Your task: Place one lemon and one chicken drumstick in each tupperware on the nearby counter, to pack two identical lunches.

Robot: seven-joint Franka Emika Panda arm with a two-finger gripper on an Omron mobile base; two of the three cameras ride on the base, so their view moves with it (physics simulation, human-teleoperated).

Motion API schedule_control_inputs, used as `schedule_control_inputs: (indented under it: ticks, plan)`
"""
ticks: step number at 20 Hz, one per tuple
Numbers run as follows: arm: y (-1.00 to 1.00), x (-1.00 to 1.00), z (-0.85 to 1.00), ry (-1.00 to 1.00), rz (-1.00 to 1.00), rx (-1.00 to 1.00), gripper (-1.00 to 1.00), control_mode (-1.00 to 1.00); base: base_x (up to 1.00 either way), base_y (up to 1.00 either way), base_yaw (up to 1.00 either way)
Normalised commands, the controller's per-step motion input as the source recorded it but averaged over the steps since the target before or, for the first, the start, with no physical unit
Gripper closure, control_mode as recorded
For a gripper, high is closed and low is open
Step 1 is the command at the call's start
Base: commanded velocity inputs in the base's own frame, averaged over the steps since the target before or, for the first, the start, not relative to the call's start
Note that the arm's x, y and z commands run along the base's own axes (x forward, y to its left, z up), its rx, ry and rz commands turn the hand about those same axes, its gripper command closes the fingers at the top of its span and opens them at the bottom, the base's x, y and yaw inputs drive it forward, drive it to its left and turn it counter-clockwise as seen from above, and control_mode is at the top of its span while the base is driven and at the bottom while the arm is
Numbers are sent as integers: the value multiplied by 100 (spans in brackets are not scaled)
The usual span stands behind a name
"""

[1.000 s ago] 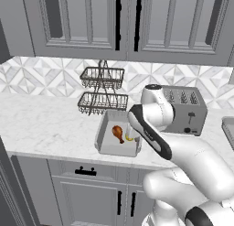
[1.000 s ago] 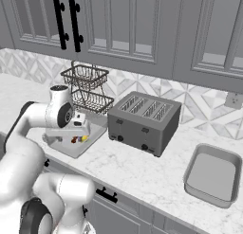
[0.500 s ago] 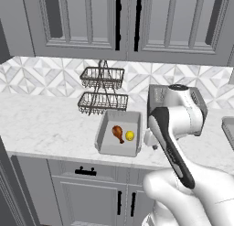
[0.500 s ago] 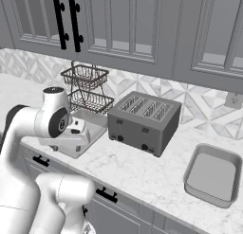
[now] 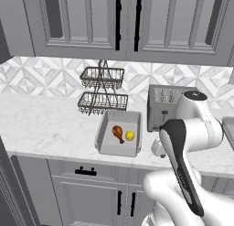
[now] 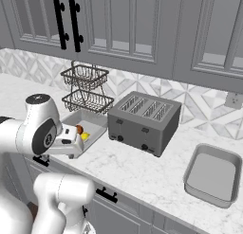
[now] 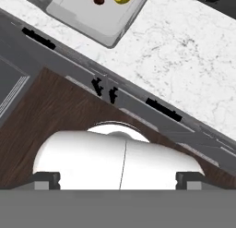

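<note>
First lunch packed, by the look of it: drumstick (image 5: pixel 118 132) and lemon (image 5: pixel 130 135) lying side by side, close together, in the full tupperware (image 5: pixel 103 134) just left of the toaster (image 5: pixel 167 106) on the counter (image 5: pixel 45 124). Second lunch not yet begun: empty tupperware (image 6: pixel 211 174) right of the toaster, well apart from it, nothing inside.

Gripper (image 7: pixel 117 180) spread wide and carrying nothing, hanging out past the counter edge, left of the toaster and on the near side of the full tupperware.

Next move, as a judgement: fetching another lemon and another drumstick. None loose anywhere near the toaster, so probably a turn or a drive of the base away from this counter, then a return to the empty tupperware.

Differences between views:
- Right base view: whole of the empty tupperware, bare inside; left base view cuts it to a sliver right of the toaster.
- Left base view: clearest look down into the full tupperware, both foods plain; in the right base view the arm partly covers them.
- Hand view: fingertips (image 7: pixel 46 180) far apart, cabinet handles (image 7: pixel 161 109) and brown floor (image 7: pixel 41 111) below the counter edge.
</note>
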Motion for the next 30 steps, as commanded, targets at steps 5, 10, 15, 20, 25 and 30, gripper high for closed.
schedule_control_inputs:
  ticks: [5,10,15,20,25,30]
  plan:
    - [0,-1,0,0,0,0,-100,100,-21,0,0]
    - [0,0,0,0,0,0,-100,100,-92,-8,-2]
    - [0,0,0,0,0,0,-100,100,-83,-15,0]
    - [0,0,0,0,0,0,-100,100,-50,6,29]
    - [0,0,0,0,0,0,-100,100,-16,68,88]
    - [0,0,0,0,0,0,-100,100,-11,63,95]
